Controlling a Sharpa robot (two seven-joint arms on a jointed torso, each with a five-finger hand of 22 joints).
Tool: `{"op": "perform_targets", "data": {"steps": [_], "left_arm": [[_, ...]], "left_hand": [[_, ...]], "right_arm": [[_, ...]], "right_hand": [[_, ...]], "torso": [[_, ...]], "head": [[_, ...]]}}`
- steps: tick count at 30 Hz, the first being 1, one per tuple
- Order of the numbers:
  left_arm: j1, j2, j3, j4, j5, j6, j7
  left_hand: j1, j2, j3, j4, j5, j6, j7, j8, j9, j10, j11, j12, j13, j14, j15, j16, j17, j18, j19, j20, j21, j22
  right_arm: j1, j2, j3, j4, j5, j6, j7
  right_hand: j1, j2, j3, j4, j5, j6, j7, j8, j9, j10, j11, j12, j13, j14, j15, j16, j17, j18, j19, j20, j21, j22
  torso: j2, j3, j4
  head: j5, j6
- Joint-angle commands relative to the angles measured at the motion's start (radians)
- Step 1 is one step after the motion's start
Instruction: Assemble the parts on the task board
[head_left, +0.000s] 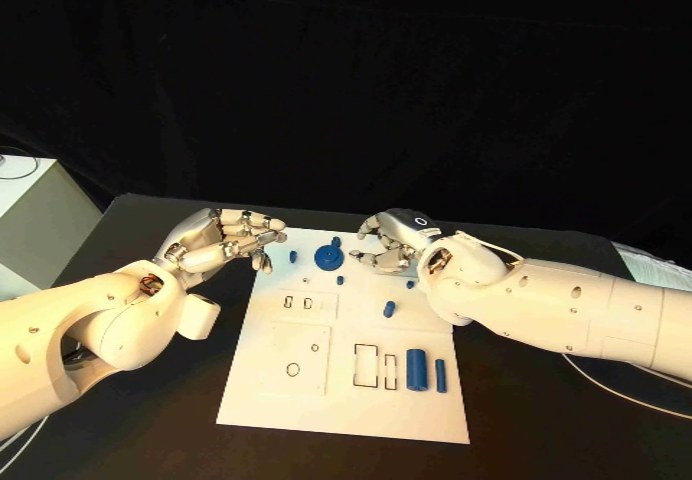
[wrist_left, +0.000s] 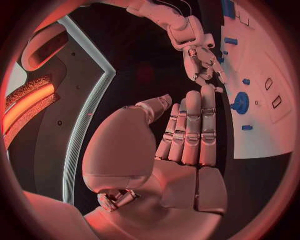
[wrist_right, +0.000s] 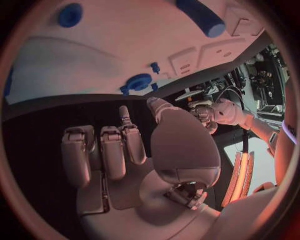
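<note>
The white task board (head_left: 339, 400) lies in the middle of the black table. At its far end sits a blue gear-shaped part (head_left: 330, 258), with small blue pegs (head_left: 293, 256) beside it. A blue cylinder (head_left: 415, 369) and a thin blue bar (head_left: 440, 374) lie near the board's right edge. My left hand (head_left: 224, 242) hovers at the far left corner of the board, its fingers (wrist_left: 190, 130) extended and holding nothing. My right hand (head_left: 397, 240) hangs over the far edge just right of the gear (wrist_right: 139, 82), with an empty palm (wrist_right: 125, 150).
A pale box (head_left: 36, 220) stands at the table's left edge. A sheet of paper (head_left: 656, 265) and a thin cable (head_left: 620, 385) lie on the right. Rectangular cut-outs (head_left: 366, 365) mark the board's near half.
</note>
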Motion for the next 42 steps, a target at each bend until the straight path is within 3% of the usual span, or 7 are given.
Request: {"op": "perform_targets", "data": {"steps": [1, 4, 8, 13, 19, 30, 42], "left_arm": [[0.002, -0.001, 0.001, 0.000, -0.003, 0.007, 0.010], [0.002, -0.001, 0.001, -0.001, -0.003, 0.007, 0.010], [0.002, 0.002, 0.001, -0.002, -0.003, 0.009, 0.010], [0.002, 0.009, 0.001, -0.006, -0.002, 0.013, 0.010], [0.002, 0.014, 0.000, -0.012, -0.002, 0.017, 0.011], [0.001, 0.018, 0.000, -0.021, -0.002, 0.021, 0.011], [0.001, 0.018, 0.000, -0.027, -0.002, 0.023, 0.011]], "left_hand": [[0.005, 0.005, 0.002, -0.007, -0.006, -0.007, 0.000, -0.005, 0.001, -0.004, 0.000, -0.004, 0.001, -0.004, 0.000, 0.007, -0.001, 0.005, -0.010, 0.000, 0.005, 0.001], [0.005, 0.005, 0.002, -0.007, -0.006, -0.007, 0.000, -0.005, 0.001, -0.004, 0.000, -0.004, 0.001, -0.004, 0.000, 0.007, -0.001, 0.005, -0.010, 0.000, 0.005, 0.001], [0.006, 0.005, 0.002, -0.008, -0.006, -0.007, 0.000, -0.006, 0.002, -0.004, 0.000, -0.004, 0.001, -0.005, 0.001, 0.008, -0.002, 0.005, -0.013, 0.000, 0.009, 0.004], [0.005, 0.005, 0.002, -0.008, -0.006, -0.007, 0.000, -0.006, 0.002, -0.004, 0.000, -0.004, 0.001, -0.005, 0.001, 0.008, -0.002, 0.005, -0.013, 0.000, 0.009, 0.004], [0.005, 0.005, 0.002, -0.008, -0.006, -0.007, 0.000, -0.006, 0.002, -0.004, 0.000, -0.004, 0.001, -0.006, 0.001, 0.008, -0.002, 0.005, -0.014, 0.000, 0.009, 0.004], [0.005, 0.005, 0.002, -0.008, -0.006, -0.007, 0.000, -0.006, 0.002, -0.004, 0.000, -0.004, 0.001, -0.006, 0.001, 0.008, -0.002, 0.005, -0.014, 0.000, 0.009, 0.004], [0.005, 0.005, 0.002, -0.008, -0.006, -0.007, 0.000, -0.006, 0.002, -0.004, 0.000, -0.004, 0.001, -0.006, 0.001, 0.008, -0.002, 0.005, -0.014, 0.000, 0.009, 0.004]], "right_arm": [[0.010, -0.044, 0.003, 0.033, 0.174, -0.069, 0.104], [0.021, -0.103, 0.005, 0.055, 0.296, -0.031, 0.169], [0.026, -0.166, 0.005, 0.055, 0.377, 0.033, 0.237], [0.023, -0.229, 0.004, 0.029, 0.380, 0.091, 0.291], [0.013, -0.268, 0.002, -0.011, 0.366, 0.127, 0.322], [-0.014, -0.253, -0.001, -0.052, 0.348, 0.178, 0.332], [-0.037, -0.219, -0.002, -0.093, 0.340, 0.173, 0.319]], "right_hand": [[0.037, -0.011, 0.019, -0.007, -0.018, 0.001, 0.001, -0.004, -0.002, 0.001, -0.001, 0.001, 0.138, 0.094, 0.003, 0.003, 0.220, -0.009, 0.080, 0.003, -0.005, 0.218], [0.109, -0.033, 0.044, -0.043, -0.090, 0.002, 0.003, -0.005, -0.004, -0.013, 0.000, -0.010, 0.126, 0.092, 0.004, 0.000, 0.214, -0.003, 0.067, 0.004, -0.026, 0.195], [0.178, -0.054, 0.063, -0.088, -0.146, 0.006, 0.004, -0.005, -0.005, -0.020, 0.001, -0.017, 0.119, 0.094, 0.005, 0.002, 0.222, -0.002, 0.066, 0.005, -0.028, 0.194], [0.228, -0.074, 0.072, -0.125, -0.159, 0.005, 0.006, -0.007, -0.007, -0.026, 0.003, -0.023, 0.113, 0.097, 0.007, 0.006, 0.233, -0.002, 0.066, 0.006, -0.029, 0.194], [0.243, -0.088, 0.059, -0.139, -0.153, -0.016, 0.011, -0.021, -0.013, -0.032, 0.007, -0.029, 0.107, 0.098, 0.010, 0.008, 0.240, -0.003, 0.067, 0.008, -0.027, 0.197], [0.271, -0.065, -0.057, -0.123, -0.135, -0.049, 0.025, -0.051, -0.026, -0.047, 0.020, -0.039, 0.095, 0.101, 0.022, 0.012, 0.251, -0.002, 0.065, 0.020, -0.030, 0.195], [0.288, -0.041, -0.067, -0.113, -0.127, -0.033, 0.022, -0.046, -0.024, -0.035, 0.018, -0.029, 0.106, 0.101, 0.021, 0.011, 0.250, -0.003, 0.068, 0.020, -0.025, 0.200]], "torso": [[0.000, 0.0036, -0.0088], [0.001, 0.0060, -0.0140], [0.002, 0.0092, -0.0208], [0.006, 0.0145, -0.0275], [0.008, 0.0187, -0.0303], [0.007, 0.0141, -0.0231], [0.005, 0.0109, -0.0240]], "head": [[-0.004, 0.008], [-0.007, 0.012], [-0.012, 0.015], [-0.015, 0.017], [-0.023, 0.016], [-0.023, 0.004], [-0.018, -0.008]]}}
